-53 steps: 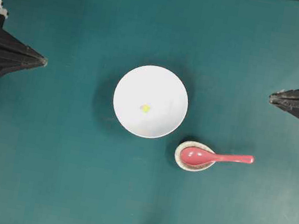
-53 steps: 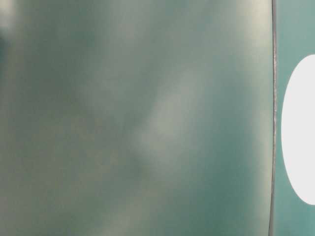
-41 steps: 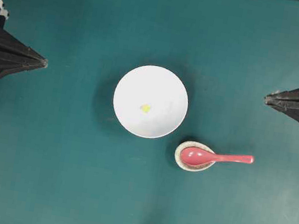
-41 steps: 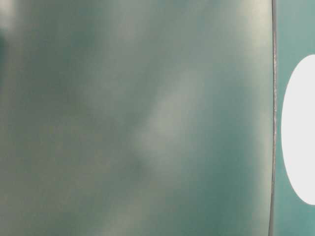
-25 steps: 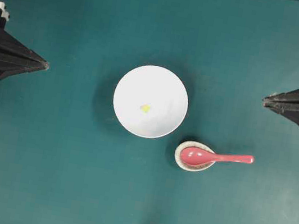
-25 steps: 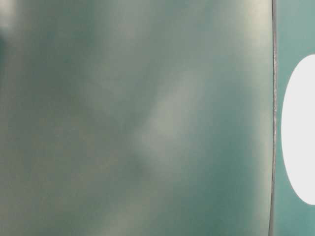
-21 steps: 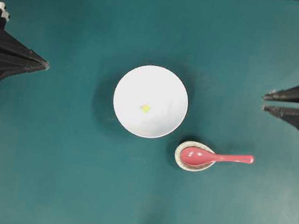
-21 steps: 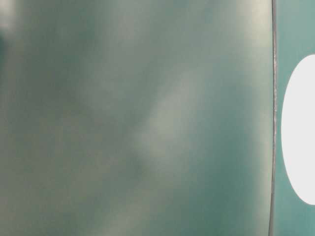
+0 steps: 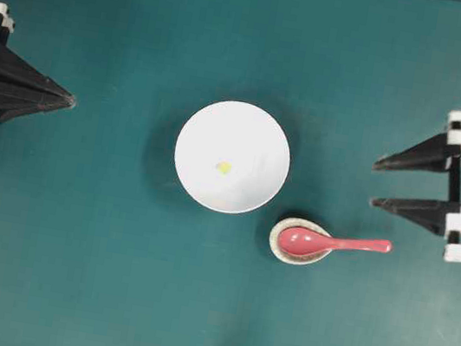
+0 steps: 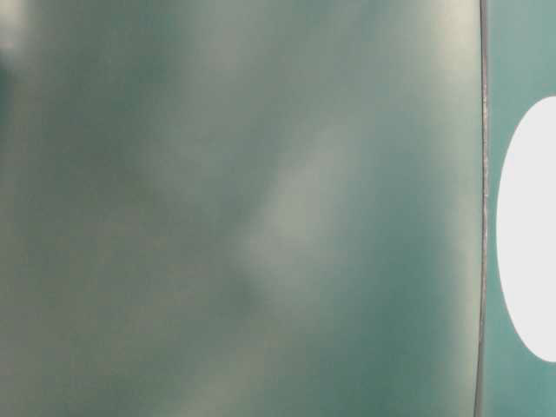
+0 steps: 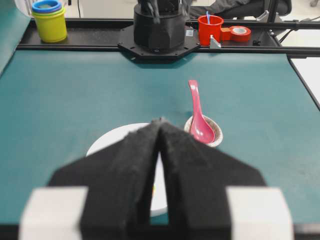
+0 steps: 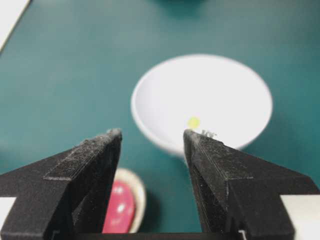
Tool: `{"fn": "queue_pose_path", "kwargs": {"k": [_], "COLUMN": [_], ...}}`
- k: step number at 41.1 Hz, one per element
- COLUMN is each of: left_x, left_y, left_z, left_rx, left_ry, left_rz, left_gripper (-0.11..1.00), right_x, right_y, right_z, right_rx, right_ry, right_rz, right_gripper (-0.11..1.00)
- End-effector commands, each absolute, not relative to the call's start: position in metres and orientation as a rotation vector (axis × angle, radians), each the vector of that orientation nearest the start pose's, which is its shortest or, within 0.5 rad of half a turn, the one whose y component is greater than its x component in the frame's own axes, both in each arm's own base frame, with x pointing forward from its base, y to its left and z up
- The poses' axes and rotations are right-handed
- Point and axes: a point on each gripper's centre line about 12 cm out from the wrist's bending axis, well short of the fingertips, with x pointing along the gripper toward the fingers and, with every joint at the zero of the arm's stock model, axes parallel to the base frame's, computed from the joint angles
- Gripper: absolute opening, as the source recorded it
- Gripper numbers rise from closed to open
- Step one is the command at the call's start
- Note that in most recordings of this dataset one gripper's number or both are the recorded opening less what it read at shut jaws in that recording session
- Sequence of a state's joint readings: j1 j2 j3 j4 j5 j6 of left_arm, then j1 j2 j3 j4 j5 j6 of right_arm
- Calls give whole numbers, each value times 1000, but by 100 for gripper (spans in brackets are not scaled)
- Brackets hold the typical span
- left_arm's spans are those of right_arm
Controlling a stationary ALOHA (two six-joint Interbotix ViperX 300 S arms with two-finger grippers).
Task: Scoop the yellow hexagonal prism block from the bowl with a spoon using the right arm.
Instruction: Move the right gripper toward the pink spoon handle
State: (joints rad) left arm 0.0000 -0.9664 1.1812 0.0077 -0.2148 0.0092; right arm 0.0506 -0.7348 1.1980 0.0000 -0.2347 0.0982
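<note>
The white bowl (image 9: 254, 133) stands mid-table with the small yellow hexagonal prism block (image 9: 224, 168) lying inside it. Just to its lower right, the pink-red spoon (image 9: 334, 241) lies with its scoop in a small speckled spoon rest (image 9: 276, 236) and its handle pointing right. My right gripper (image 9: 375, 184) is open and empty, right of the bowl and just above the handle's end. In the right wrist view the block (image 12: 193, 122) and bowl (image 12: 220, 85) sit beyond the open fingertips (image 12: 112, 137), with the spoon's scoop (image 12: 120, 207) low between them. My left gripper (image 9: 70, 99) is shut at the left edge.
Beyond the table's far edge in the left wrist view are stacked yellow cups (image 11: 49, 20), a red cup (image 11: 210, 29), a tape roll (image 11: 240, 32) and the right arm's base (image 11: 160, 25). The table-level view is a blur with a white shape (image 10: 530, 230) at its right.
My right gripper has opened from shut to wide and moved in from the right edge, towards the spoon's handle. The left gripper, bowl, block and spoon have stayed put.
</note>
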Motion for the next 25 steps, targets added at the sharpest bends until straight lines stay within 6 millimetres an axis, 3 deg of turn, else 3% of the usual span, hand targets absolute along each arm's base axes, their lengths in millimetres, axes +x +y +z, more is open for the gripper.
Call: {"fn": "queue_pose_path", "kwargs": {"k": [1, 25], "left_x": [201, 201], "left_y": [-1, -1], "left_z": [294, 294], "left_rx": [24, 26], "left_ry": [-32, -32], "left_rz": [-4, -4], "left_gripper": [4, 4], "right_x": [232, 230], "right_y": [16, 32], "right_z": [225, 159], "right_rx": [102, 196], "right_ry": [226, 206], "right_rz": [54, 82], "right_gripper": [57, 57]}}
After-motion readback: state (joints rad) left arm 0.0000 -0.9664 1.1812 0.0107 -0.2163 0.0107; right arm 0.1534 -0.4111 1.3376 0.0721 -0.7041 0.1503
